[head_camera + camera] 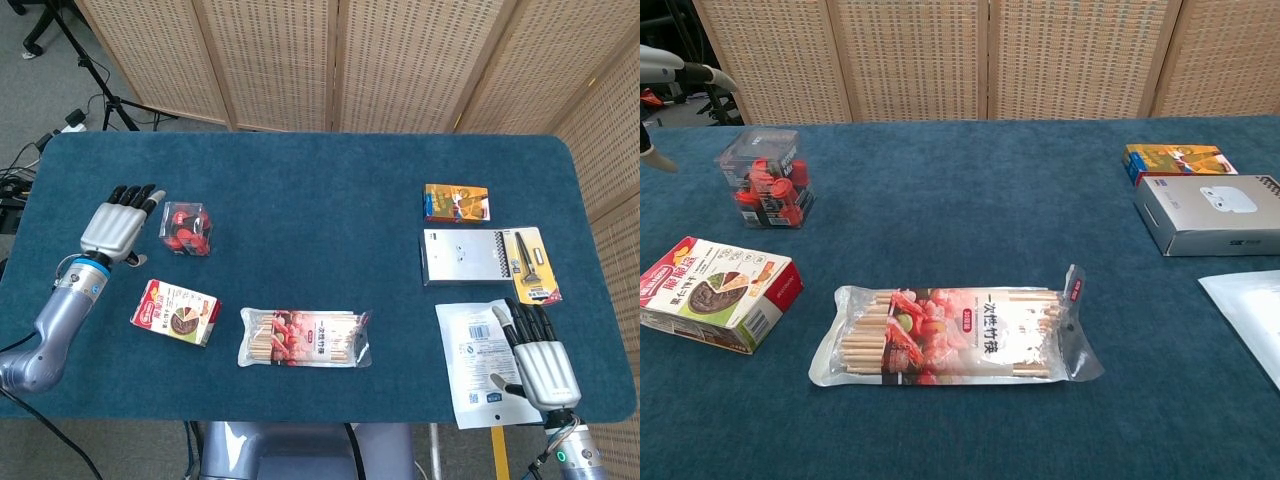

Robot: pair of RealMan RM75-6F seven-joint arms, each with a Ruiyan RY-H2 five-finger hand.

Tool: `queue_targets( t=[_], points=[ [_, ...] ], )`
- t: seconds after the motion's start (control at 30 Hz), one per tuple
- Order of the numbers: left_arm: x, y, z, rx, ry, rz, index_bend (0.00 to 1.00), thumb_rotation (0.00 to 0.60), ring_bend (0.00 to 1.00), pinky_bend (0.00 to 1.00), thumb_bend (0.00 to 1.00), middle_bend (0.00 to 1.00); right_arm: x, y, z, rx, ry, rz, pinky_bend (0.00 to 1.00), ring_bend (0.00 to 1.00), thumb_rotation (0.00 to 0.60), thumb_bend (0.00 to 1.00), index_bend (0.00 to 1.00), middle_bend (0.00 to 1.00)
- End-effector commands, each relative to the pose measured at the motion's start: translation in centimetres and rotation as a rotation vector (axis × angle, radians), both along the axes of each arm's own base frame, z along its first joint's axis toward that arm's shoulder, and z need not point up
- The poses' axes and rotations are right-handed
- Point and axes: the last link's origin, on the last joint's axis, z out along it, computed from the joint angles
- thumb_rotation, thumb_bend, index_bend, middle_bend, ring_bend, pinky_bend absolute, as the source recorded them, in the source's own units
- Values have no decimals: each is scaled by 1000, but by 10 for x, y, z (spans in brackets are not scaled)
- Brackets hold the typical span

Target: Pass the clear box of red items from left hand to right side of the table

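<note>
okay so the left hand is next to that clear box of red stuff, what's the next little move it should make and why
Probably ease the left robot hand a little rightward so its fingers close around the clear box. The hand sits open just left of the box, not touching it, and the box rests on the table ungrasped, so a grip has to come before any pass across.
</note>
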Motion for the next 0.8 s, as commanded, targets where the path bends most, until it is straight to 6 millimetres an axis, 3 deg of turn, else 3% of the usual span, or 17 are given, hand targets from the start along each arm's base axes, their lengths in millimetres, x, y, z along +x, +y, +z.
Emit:
queue_targets(
  t=[0.03, 0.5, 0.8],
  points=[
    [-3, 6, -5, -10, 5, 18, 0, 600, 0, 0, 167, 0, -1, -1, 0, 2, -3, -7, 0, 0, 600, 90, 0, 0],
    [-8, 38, -24, -37, -10, 72, 0, 600, 0, 0, 169, 0, -12, -11, -3, 8, 1, -54, 0, 0, 600, 90, 0, 0],
    [8, 58, -46, -72, -23, 60, 0, 600, 0, 0, 173, 0, -18, -15, -1, 1, 1, -83, 0, 0, 600, 90, 0, 0]
  ],
)
